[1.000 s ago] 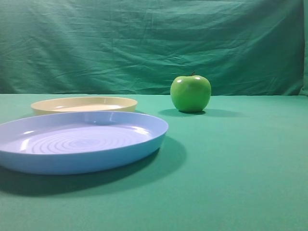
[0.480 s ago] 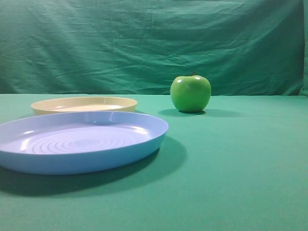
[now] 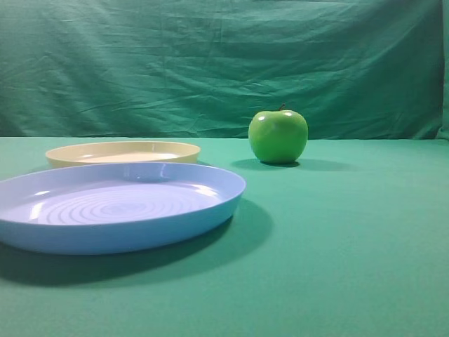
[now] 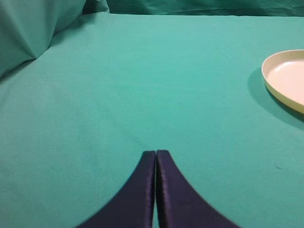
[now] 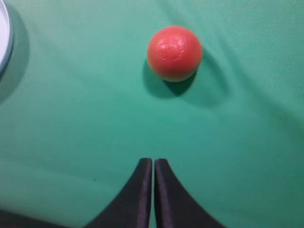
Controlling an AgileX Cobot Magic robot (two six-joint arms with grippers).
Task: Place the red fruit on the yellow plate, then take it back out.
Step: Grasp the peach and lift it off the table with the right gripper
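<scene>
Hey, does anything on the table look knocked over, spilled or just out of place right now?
Nothing stands out. The yellow plate and blue plate lie flat, the green apple stands upright, and the red fruit rests on the cloth.

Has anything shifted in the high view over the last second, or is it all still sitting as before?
Nothing visibly changed. The green apple, yellow plate and blue plate sit exactly where they were on the green cloth, and no arm has come into that view.
</scene>
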